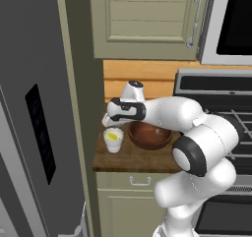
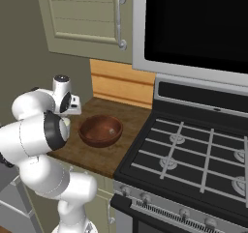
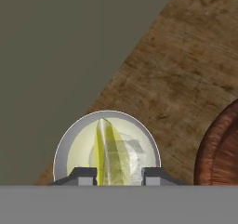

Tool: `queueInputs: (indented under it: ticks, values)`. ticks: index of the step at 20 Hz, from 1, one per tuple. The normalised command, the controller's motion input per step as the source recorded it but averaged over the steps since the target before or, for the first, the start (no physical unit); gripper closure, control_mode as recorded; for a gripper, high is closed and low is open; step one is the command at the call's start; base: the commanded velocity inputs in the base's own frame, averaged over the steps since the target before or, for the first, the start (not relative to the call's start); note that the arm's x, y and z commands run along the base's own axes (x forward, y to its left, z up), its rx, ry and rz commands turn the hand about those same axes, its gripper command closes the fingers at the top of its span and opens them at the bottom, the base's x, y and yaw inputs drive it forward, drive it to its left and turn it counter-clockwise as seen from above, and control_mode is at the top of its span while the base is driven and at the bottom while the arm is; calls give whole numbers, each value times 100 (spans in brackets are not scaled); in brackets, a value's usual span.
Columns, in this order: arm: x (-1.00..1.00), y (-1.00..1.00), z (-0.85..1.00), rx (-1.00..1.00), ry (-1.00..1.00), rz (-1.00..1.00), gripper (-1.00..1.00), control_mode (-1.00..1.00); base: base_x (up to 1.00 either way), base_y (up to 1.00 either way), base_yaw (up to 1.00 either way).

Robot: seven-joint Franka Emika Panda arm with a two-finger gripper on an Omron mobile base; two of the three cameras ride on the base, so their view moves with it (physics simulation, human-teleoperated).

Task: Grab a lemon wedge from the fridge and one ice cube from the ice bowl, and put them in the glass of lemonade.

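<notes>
The glass of lemonade stands right below my gripper, near the counter's left edge. A yellow lemon wedge stands upright in it, and a clear ice cube lies beside the wedge. My two fingertips stand apart just above the rim, open, with the wedge and the cube showing between them. From the left base the glass sits under the hand, just left of the reddish-brown ice bowl. The grey fridge stands open at the left.
The wooden counter is narrow, between the fridge side and a gas stove. The bowl takes up its middle. A wall cabinet and a microwave hang above. My arm reaches over the counter's front.
</notes>
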Motion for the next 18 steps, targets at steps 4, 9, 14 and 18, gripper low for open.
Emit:
queueInputs:
  ticks: [4,9,14,18]
  values:
    - [0,0,0,0,0,0,-100,-100,0,0,0]
    - [0,0,0,0,0,0,-100,-100,0,0,0]
    - [-18,2,0,0,0,0,-100,-100,0,0,0]
    - [-15,7,0,0,0,0,-100,-100,0,0,0]
